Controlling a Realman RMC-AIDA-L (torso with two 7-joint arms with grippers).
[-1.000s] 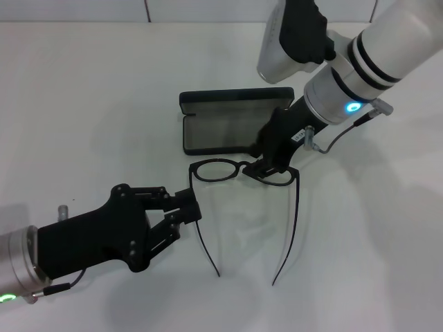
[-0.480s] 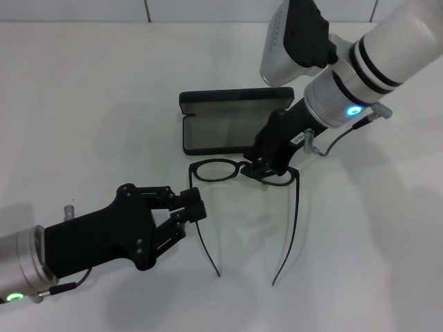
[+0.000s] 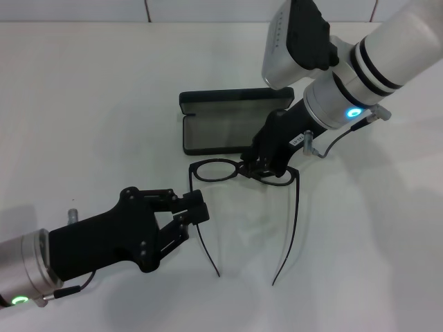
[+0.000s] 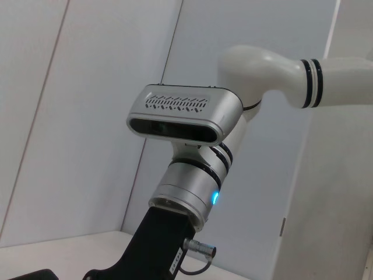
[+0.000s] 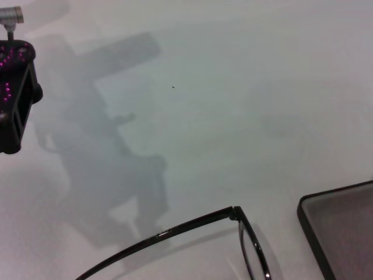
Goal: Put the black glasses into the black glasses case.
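Right end effector (image 3: 257, 166) sits on the black glasses (image 3: 239, 173), covering one lens (grip state? can't tell). Left end effector (image 3: 192, 210) is nearly closed, holding nothing, beside a temple. The black glasses case (image 3: 232, 121) lies open behind.

No legible text or labels anywhere except a small white printed label on the right gripper.

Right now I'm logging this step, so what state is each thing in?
black glasses: unfolded, temples spread, flat on the table, outside the case.
black glasses case: open, grey lining showing, nothing inside.
right gripper: down at the frame's bridge, grip unclear.
left gripper: beside one temple, touching nothing visibly.
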